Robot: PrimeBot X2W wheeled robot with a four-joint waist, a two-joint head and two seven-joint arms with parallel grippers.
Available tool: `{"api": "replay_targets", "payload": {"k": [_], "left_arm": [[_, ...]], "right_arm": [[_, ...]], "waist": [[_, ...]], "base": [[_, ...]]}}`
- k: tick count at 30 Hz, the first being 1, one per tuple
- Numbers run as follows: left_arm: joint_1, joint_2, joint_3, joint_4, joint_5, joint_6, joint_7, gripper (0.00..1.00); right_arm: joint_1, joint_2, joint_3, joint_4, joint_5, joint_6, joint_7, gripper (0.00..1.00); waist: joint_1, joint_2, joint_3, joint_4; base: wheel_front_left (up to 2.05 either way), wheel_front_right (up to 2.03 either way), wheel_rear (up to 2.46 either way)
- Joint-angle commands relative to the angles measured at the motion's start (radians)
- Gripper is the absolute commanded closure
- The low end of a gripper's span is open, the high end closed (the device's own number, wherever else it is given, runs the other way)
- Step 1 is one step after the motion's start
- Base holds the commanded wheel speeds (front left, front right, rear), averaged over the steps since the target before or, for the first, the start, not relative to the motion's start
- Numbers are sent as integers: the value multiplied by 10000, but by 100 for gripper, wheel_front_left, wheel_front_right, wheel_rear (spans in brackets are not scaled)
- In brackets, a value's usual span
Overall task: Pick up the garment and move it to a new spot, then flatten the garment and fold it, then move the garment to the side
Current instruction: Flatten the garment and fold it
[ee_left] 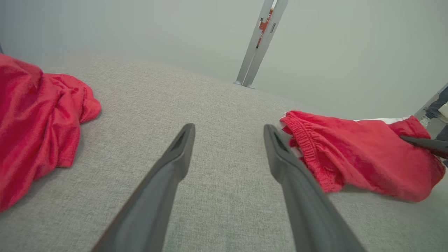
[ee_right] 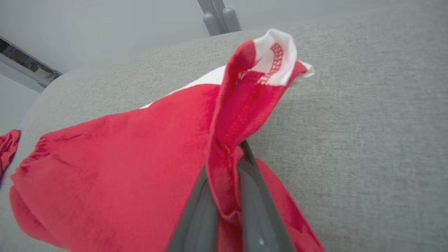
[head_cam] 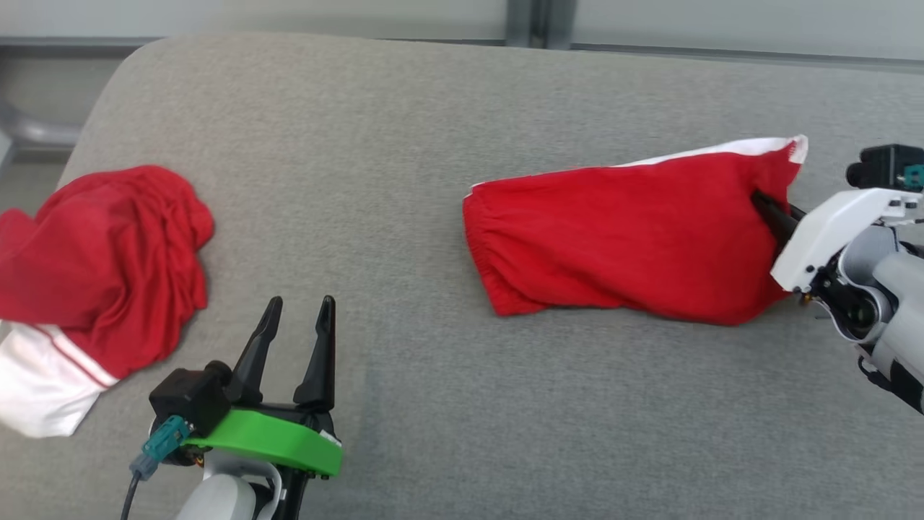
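Where the woven grey cushion [head_cam: 404, 144] spreads out, two red garments lie well apart: the folded garment [head_cam: 621, 238], a smooth oblong with a gathered elastic edge and a white stitched hem, toward the right, and a crumpled red-and-white heap [head_cam: 108, 274] at the left edge. The right gripper [ee_right: 229, 168] has its two dark fingers pinched on a raised fold at the folded garment's hem end. The left gripper [head_cam: 302, 303] sits between the two piles, fingers spread, holding nothing.

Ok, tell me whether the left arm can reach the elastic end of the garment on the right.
Probably yes: the left gripper is open, and only bare cushion lies between it and the elastic end of the garment.
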Motion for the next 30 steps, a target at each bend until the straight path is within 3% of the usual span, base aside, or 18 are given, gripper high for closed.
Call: {"api": "replay_targets", "payload": {"k": [1,8,13,20,30], "left_arm": [[175,125,55,-55,169,75,-4,0],[387,146,266,-445,1035,253,-4,0],[578,-125,386,-438,1369,155,-4,0],[756,-426,350,-120,1465,-97,-3,0],[695,-617,275,357,1536,-309,-3,0]], "right_arm": [[224,-73,1,-17,53,1,-103,100],[125,-304,149,112,-292,1,-339,100],[-313,14,519,322,-1019,1,-93,100],[-783,1148,755,683,-1469,1,846,100],[-552,2875,827,1303,-1633,1,899,100]], "waist": [[0,0,-309,-665],[0,0,-475,-1064],[0,0,-761,-1007],[0,0,-1104,-500],[0,0,-1190,303]], "base": [[0,0,0],[0,0,0],[0,0,0],[0,0,0],[0,0,0]]}}
